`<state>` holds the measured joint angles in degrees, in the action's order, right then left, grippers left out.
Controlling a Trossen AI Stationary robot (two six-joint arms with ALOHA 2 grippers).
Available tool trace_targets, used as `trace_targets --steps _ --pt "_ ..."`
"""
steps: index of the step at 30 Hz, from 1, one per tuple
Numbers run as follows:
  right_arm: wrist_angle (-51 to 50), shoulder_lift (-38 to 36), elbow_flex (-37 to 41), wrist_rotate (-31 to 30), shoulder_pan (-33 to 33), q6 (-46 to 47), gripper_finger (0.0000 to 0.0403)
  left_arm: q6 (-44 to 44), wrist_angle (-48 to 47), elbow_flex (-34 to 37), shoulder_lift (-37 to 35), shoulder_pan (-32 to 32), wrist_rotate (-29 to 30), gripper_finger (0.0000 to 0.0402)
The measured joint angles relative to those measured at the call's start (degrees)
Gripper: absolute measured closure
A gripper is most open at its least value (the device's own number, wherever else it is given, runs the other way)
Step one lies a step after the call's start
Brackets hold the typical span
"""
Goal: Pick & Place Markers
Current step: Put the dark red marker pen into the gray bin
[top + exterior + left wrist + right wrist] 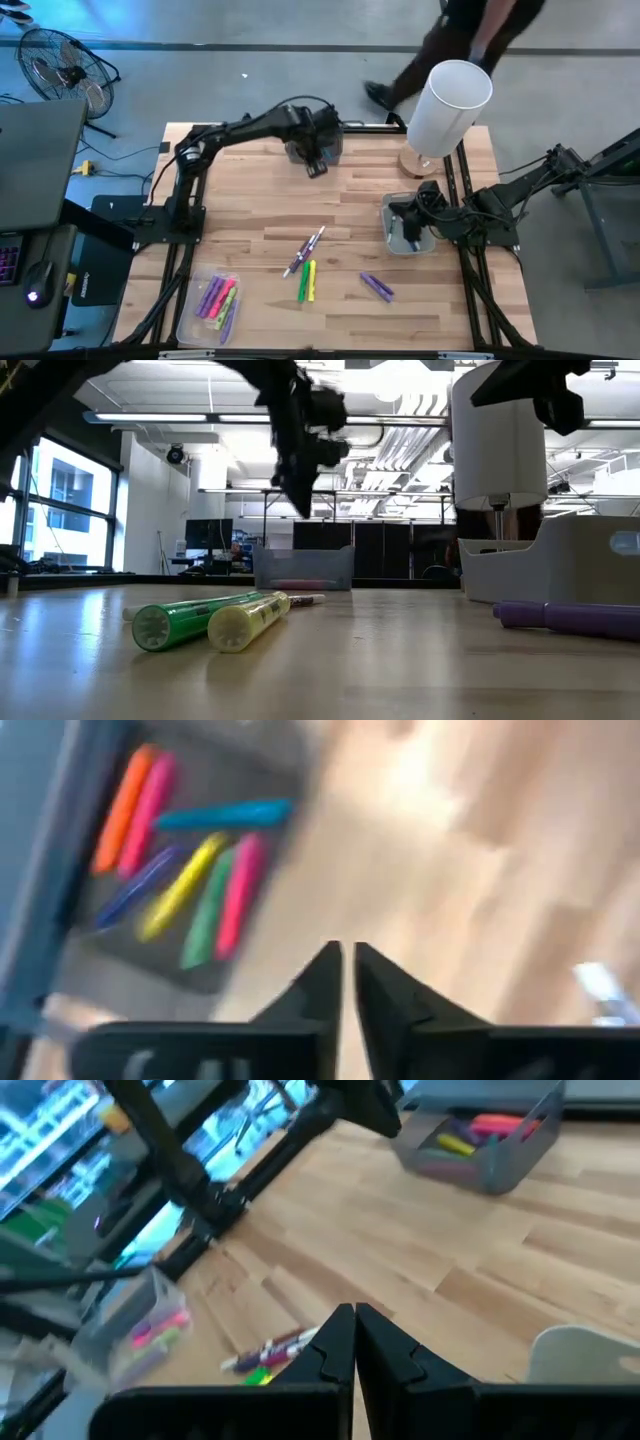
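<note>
Pale butcher-block table point(250, 215), planks running left to right. Nearest the front edge, toward the left: clear tray point(207, 306) holding several pink, purple and yellow-green markers point(218, 299). Just beyond, near the middle: loose markers on bare wood — a green marker point(303, 283) and a yellow marker point(311, 281) lying side by side and touching, seen end-on in the low view point(152, 627) point(232, 630); beside them two white-barrelled markers point(306, 250) lying slanted. To the right of that group, apart from it: a pair of purple markers point(376, 286). Farther back on the right: right gripper point(415, 232) raised above a pale grey tray point(397, 215), fingers pressed together with nothing between them point(352, 1342). At the far side, left of centre: left gripper point(316, 167) raised above the table at a dark grey tray point(333, 145), fingertips point(325, 982) nearly touching, a thin gap only, nothing gripped. Inside that tray: orange, pink, blue, purple, yellow and green markers point(185, 885) lying roughly parallel, except the blue one, which lies crosswise. Far right corner: white cylinder point(446, 108) standing on a round wooden base point(417, 163). Beyond the table: a person point(460, 40) on the floor, a fan point(62, 68) at far left.
</note>
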<state>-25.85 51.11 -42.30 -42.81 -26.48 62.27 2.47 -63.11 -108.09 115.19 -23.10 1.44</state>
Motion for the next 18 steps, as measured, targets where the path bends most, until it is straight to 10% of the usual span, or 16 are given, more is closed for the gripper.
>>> trace_targets --steps 18 --pt "0.30 0.00 0.00 18.28 0.00 -18.77 0.0403 -7.67 8.44 3.76 -1.69 29.36 -3.53 0.0399"
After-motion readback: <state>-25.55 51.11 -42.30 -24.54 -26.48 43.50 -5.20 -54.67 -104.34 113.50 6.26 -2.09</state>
